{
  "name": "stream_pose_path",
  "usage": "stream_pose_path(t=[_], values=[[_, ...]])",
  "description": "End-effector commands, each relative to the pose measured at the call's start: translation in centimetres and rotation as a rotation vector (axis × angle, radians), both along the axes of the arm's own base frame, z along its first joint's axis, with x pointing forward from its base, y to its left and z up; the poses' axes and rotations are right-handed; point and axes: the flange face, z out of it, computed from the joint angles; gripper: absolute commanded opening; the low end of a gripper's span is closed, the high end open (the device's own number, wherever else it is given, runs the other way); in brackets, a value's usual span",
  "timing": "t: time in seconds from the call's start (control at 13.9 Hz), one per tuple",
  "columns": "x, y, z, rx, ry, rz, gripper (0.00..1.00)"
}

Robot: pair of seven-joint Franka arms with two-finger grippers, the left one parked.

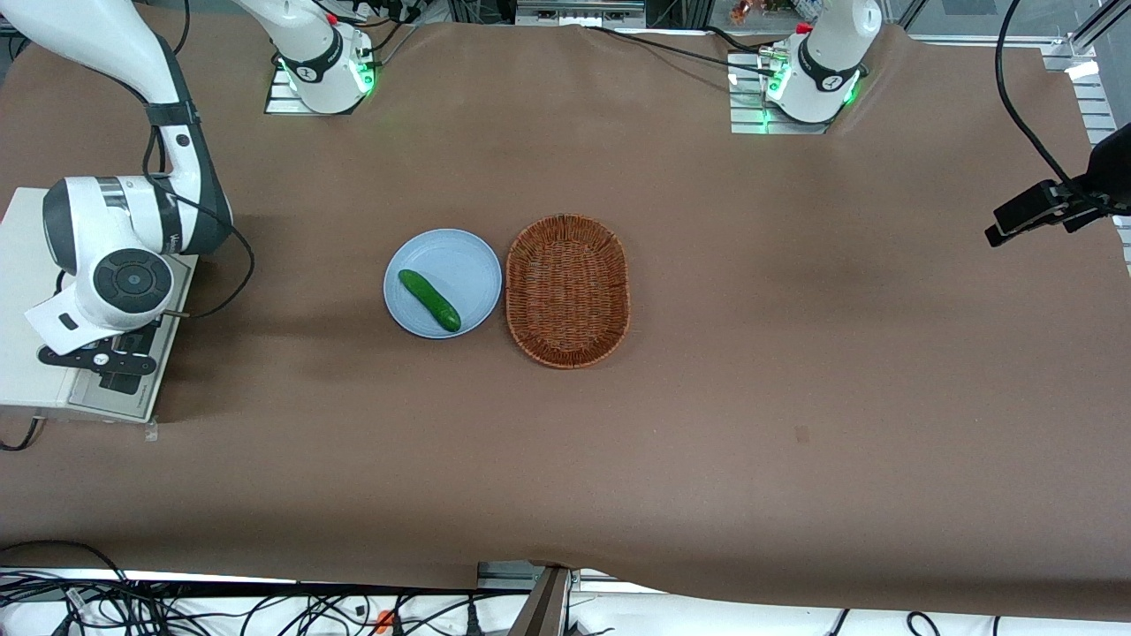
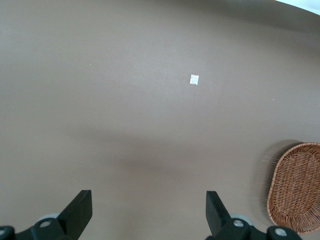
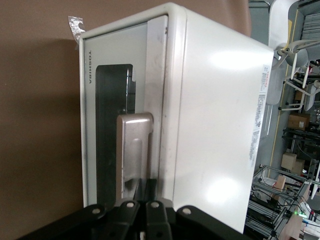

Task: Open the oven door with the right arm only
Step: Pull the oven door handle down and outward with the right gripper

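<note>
Glossy cream oven door (image 3: pixel 107 125), brushed silver handle, gripper (image 3: pixel 142 212) above

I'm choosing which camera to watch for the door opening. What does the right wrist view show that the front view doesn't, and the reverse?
Only the right wrist view shows the cream-white oven door face on: its dark glass window and silver bar handle, with the black pincer close to the handle.

Only the front view shows the green cucumber on the pale blue plate, beside the brown wicker basket.

Both show the toaster oven, the brown table cover and the pincer.
</note>
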Motion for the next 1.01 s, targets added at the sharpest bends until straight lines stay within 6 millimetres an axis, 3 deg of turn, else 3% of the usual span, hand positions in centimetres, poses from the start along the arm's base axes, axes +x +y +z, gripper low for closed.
stream_pose_path(t=[0.0, 0.14, 0.29, 0.94], values=[[-0.4, 0.0, -0.7, -0.011, -0.029, -0.008, 0.00], [-0.4, 0.1, -0.8, -0.002, -0.038, -0.011, 0.00], [-0.7, 0.5, -2.2, 0.018, -0.058, -0.007, 0.00], [-0.6, 4.8, -5.2, 0.117, -0.115, -0.039, 0.00]])
